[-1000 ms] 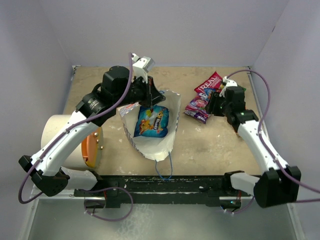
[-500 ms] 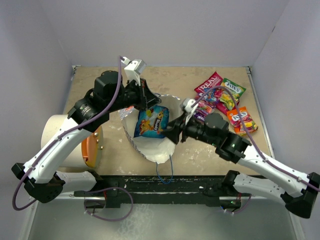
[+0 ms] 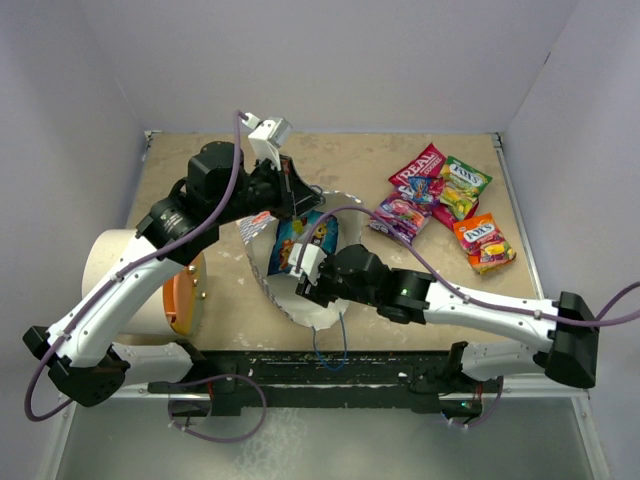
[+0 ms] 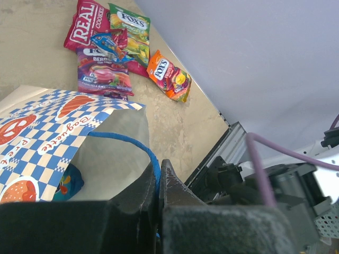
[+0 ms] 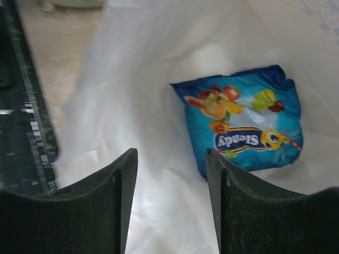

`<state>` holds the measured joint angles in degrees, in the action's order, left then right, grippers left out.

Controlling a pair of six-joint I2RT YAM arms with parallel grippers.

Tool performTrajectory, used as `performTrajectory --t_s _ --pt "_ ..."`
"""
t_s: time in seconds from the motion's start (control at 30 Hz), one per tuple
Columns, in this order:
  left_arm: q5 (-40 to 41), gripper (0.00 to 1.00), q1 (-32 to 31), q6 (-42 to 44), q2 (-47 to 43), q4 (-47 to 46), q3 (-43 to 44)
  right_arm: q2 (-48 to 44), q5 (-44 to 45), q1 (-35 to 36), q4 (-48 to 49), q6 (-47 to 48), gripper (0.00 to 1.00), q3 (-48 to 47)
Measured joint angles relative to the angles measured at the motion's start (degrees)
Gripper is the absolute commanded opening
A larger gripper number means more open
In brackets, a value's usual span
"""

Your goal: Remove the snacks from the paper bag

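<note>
The left claw (image 4: 159, 170) is seen pressed together on the blue cord handle (image 4: 124, 139) of the paper bag (image 4: 45, 135), with the cord running straight into the shut jaws. The bag's checkered outer face is spread out just ahead of that claw, and its mouth is held open. The right claw (image 5: 169, 177) is found inside that mouth with its fingers (image 5: 114, 182) spread wide and nothing gripped between them. The white inner paper of the bag is seen ahead of it and to its right. One snack is left in the bag: a blue Slendy packet (image 5: 241, 124), lying flat on the paper ahead of the right claw and off toward its right-hand finger, touched by neither finger. The other snacks are laid out on the table (image 3: 400, 290), beyond the bag's rim as seen from the left claw and well apart from it. A red REAL cookies packet (image 4: 85, 26) and a green Fox's packet (image 4: 131, 25) are placed farthest from that claw. A purple Fox's Berries packet (image 4: 103, 71) is set nearer, partly under the red one, and a small blue packet (image 4: 105, 42) rests on top where these meet. An orange Fox's packet (image 4: 168, 74) is set just apart from the group. Seen from above, this group is located behind the right claw, past its forearm. A pale cylinder with an orange lid (image 3: 112, 262) is found beside the left arm, well apart from both claws.
</note>
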<state>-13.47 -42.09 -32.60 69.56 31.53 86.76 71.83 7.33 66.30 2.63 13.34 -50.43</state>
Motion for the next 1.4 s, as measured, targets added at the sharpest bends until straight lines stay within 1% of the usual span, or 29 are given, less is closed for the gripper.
performTrajectory --t_s 0.1,0.2,0.33,0.47,0.53,0.6,0.83,1.03,1.23,1.33,1.4 --pt "-0.55 0.0 0.0 0.02 -0.98 -0.83 -0.81 2.19 2.64 0.02 7.93 1.57 0.58 3.41" --pt "-1.29 0.0 0.02 0.0 -2.16 -1.36 -1.31 6.67 5.95 0.02 15.37 1.75 0.6 4.26" --pt "-2.16 0.0 0.02 -0.31 -3.06 -2.32 -1.38 14.12 13.0 0.02 26.82 -1.09 0.63 4.26" --pt "-3.45 0.0 0.02 -0.83 -3.06 -2.58 -1.38 21.7 19.32 0.02 36.39 -4.09 0.71 4.22" --pt "-4.2 0.0 0.02 -0.83 -3.02 -2.58 -1.38 25.81 22.32 0.0 41.03 -5.33 0.72 4.15" --pt "-4.92 0.0 0.02 -0.83 -2.93 -2.58 -1.36 28.92 23.85 -0.26 44.59 -6.01 0.74 4.15" --pt "-7.89 0.0 0.02 -0.81 -2.27 -2.25 -0.59 37.4 26.16 -1.97 57.88 -6.05 0.85 3.1" --pt "-10.01 0.0 0.02 -0.81 -1.9 -1.4 -0.07 42.71 26.25 -4.72 65.18 -4.44 0.89 0.13" --pt "-11.37 0.0 0.02 -0.79 -1.9 -0.5 -0.07 48.35 26.88 -6.19 66.49 -3.63 0.89 -5.57" --pt "-11.87 0.0 0.04 -0.79 -1.9 -0.52 -0.07 51.41 28.48 -6.27 65.35 -3.15 0.86 -9.6" --pt "-11.82 0.0 0.07 -0.79 -1.9 -0.22 -0.07 52.85 29.66 -6.4 64.08 -2.89 0.78 -11.47"
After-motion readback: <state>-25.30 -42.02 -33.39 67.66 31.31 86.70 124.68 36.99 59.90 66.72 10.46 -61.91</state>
